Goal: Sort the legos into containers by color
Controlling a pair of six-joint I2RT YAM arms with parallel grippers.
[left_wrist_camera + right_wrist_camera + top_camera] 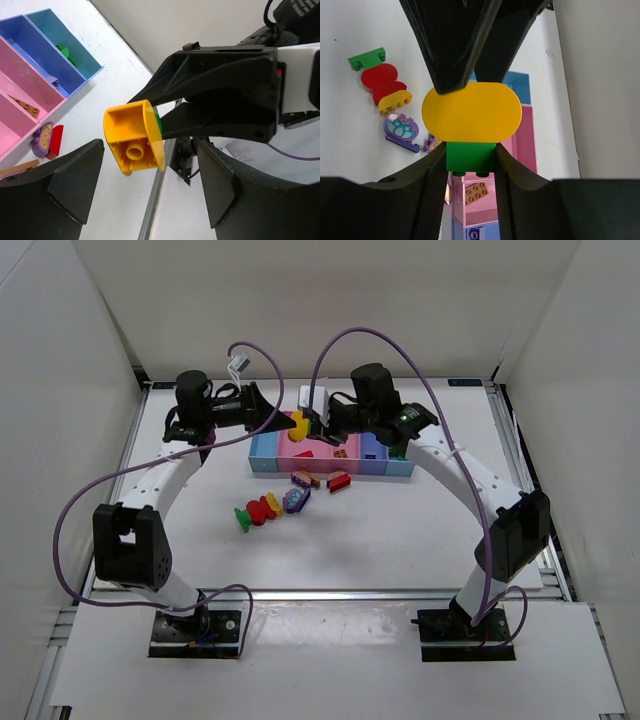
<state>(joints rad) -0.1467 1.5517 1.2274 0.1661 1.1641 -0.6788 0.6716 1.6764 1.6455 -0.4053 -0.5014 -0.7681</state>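
Observation:
My right gripper [470,167] is shut on a green lego [470,156] that has a yellow rounded lego [471,112] stuck on its far end. The pair hangs above the row of containers [266,464]. My left gripper [150,187] faces it from the left and is open, with its fingers [70,185] on either side of the yellow lego [132,137] and clear gaps between. In the top view the yellow lego [298,423] sits between the left gripper [284,420] and the right gripper [316,426].
Loose legos lie in front of the bins: green [243,517], red [256,512], yellow [270,505], purple [295,500] and another red [338,481]. A brown brick [476,192] lies in a pink bin [522,145]. A green piece [65,52] lies in the teal bin [82,60].

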